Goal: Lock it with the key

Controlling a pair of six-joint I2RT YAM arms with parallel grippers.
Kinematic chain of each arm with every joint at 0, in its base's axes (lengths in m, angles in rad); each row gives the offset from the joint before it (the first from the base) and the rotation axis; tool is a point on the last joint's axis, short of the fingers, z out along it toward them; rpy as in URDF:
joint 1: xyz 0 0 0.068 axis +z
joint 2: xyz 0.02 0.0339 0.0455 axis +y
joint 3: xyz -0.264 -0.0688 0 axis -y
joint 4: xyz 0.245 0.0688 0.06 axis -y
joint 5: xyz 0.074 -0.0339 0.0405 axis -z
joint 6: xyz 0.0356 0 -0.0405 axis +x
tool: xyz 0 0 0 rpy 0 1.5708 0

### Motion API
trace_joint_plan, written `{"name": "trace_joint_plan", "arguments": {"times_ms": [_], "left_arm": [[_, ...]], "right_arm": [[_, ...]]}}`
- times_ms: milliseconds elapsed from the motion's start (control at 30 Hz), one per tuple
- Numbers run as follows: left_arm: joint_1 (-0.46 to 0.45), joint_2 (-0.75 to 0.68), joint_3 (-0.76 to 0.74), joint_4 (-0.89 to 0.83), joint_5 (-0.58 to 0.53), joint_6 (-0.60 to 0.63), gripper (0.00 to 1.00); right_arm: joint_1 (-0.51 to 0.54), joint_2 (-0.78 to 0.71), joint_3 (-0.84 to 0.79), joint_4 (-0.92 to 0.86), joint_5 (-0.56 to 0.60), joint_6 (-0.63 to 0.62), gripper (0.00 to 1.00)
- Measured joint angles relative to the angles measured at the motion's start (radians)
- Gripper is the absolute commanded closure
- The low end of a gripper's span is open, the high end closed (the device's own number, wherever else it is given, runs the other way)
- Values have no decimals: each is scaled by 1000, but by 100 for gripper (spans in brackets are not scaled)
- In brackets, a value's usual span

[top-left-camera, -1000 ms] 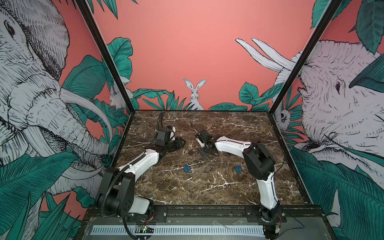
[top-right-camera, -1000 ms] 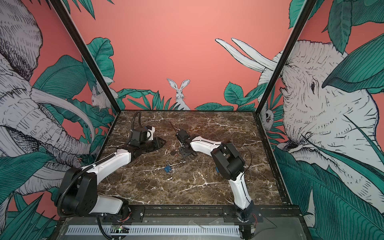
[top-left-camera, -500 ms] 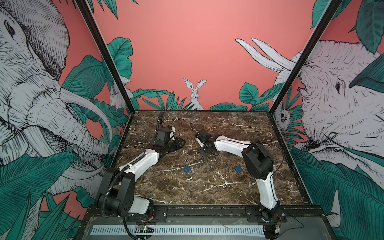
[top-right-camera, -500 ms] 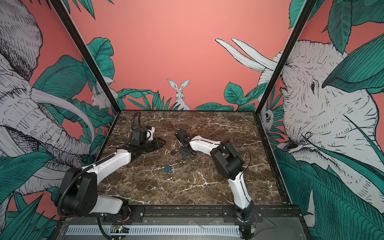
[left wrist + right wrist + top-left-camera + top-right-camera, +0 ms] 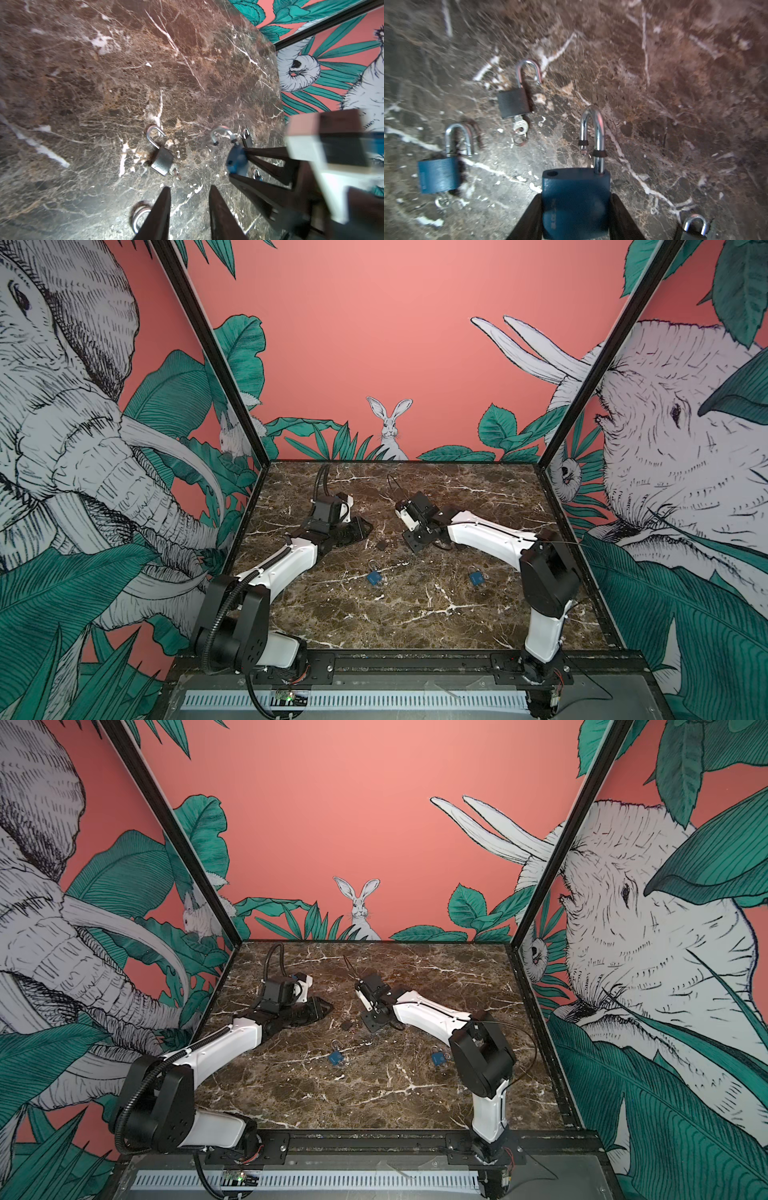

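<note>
The right gripper (image 5: 576, 206) was clamped on the body of a blue metal padlock (image 5: 576, 193), one black finger on each flank, carrying it just above the brown marble tabletop (image 5: 675, 83). And look at its silver steel shackle (image 5: 592, 128): raised, with the short leg hanging clear of the hole in the body. Not locked, then!

Over on the other side, the left gripper (image 5: 190, 199) stood with its two pointed fingers apart, bare marble between them, holding nothing at all. It was aimed toward a dark grey square padlock (image 5: 162, 161) lying flat just ahead. That one had a small silver key (image 5: 174, 170) sitting in its base, and its shackle looked open too.

Nearer the arm bases lay a second blue padlock (image 5: 375, 577) and, well apart from it, a third blue padlock (image 5: 477, 578), both untouched on the marble.

So where did the job stand? Early, by my reading. One lock was lifted and presented, but no shackle in view was plainly pushed home. Whether the held lock carried a key, I could not tell; its base was hidden behind the fingers. What remained was the heart of it: the shackle pressed down into the body and a key turned, most likely work for the free left gripper.
</note>
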Motion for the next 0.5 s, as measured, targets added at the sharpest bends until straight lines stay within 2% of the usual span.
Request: {"name": "trace_joint_plan", "arguments": {"times_ms": [300,500], "left_arm": [[-122,43,32,63,63,-11,65],[-152,111,52,148,103,-60,64]], "right_arm": [[51,-110,-37,-20,-34,-16,80],[76,-129,-58,-44,-37,-16,80]]}}
